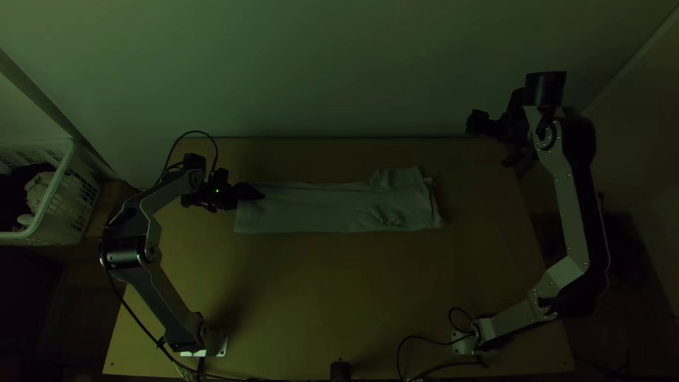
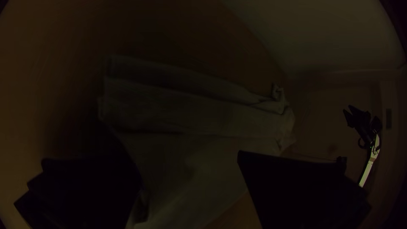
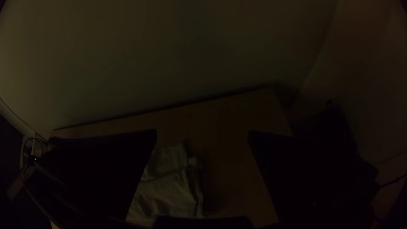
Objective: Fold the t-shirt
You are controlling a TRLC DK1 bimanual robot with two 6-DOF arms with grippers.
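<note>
The right gripper [image 1: 489,141] has its two broad black fingers [image 3: 97,174] standing wide apart over the light wooden table [image 3: 229,123]. Behind one of them, partly covered by it, I can see the pale t-shirt [image 3: 169,195] lying folded in layers on the wood, wrinkled, with a crease running across it and a small rumpled bit at its end. The table's far edge runs along a plain pale wall [image 3: 169,55]. Well off past the same finger, a small green light [image 3: 35,159] glows on the left arm [image 3: 30,158], beneath a thin loop of black cable [image 3: 33,139].
</note>
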